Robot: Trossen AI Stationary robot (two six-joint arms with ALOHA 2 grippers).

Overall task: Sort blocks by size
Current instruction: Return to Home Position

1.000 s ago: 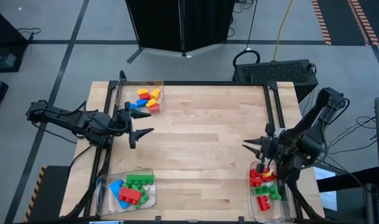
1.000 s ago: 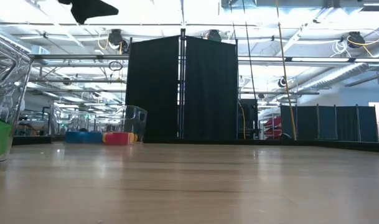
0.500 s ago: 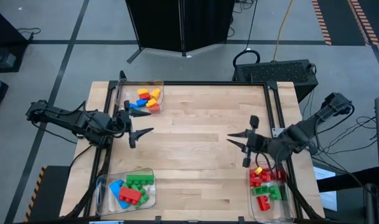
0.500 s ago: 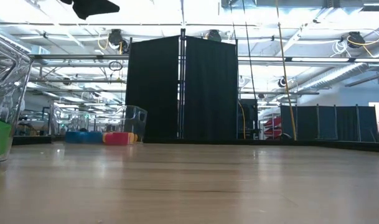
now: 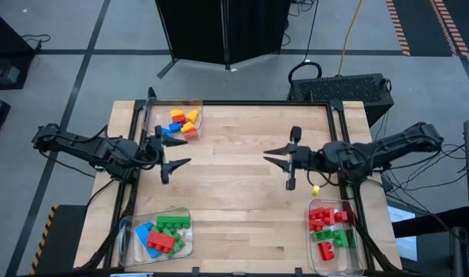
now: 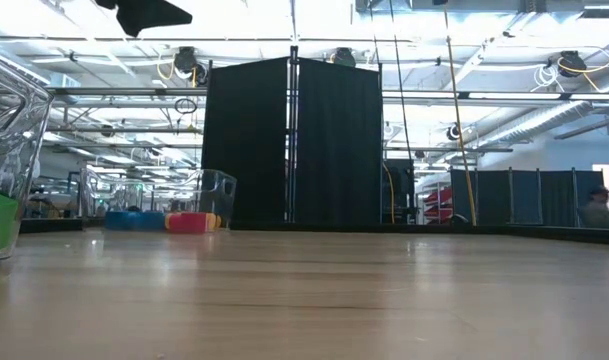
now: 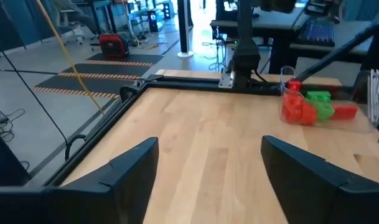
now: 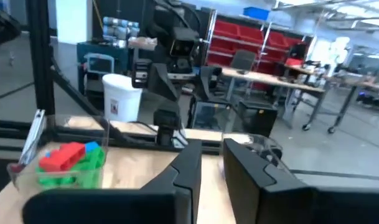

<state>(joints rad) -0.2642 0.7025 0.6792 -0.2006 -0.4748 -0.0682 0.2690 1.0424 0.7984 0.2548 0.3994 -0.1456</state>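
Note:
The blocks lie in three clear trays. Yellow, orange, blue and red ones fill the far-left tray (image 5: 177, 121). Green, blue and red ones sit in the near-left tray (image 5: 163, 233), and red and green ones in the near-right tray (image 5: 330, 229). One small yellow tag on a cable shows just beyond that tray's far rim, under my right arm. My right gripper (image 5: 269, 152) hangs shut over the table's middle right, level and pointing toward the left edge, with nothing seen between its fingers (image 8: 188, 171). My left gripper (image 5: 175, 152) stands open beside the far-left tray.
A black frame rail (image 5: 242, 103) runs along the table's far edge and down both sides. The bare wooden top (image 5: 234, 192) stretches between the two grippers. A person (image 6: 596, 207) sits far off in the room beyond the table.
My right gripper has risen from above the near-right tray and swung toward the far edge and the table's middle. It has tipped from slanting down to level, now facing the left edge.

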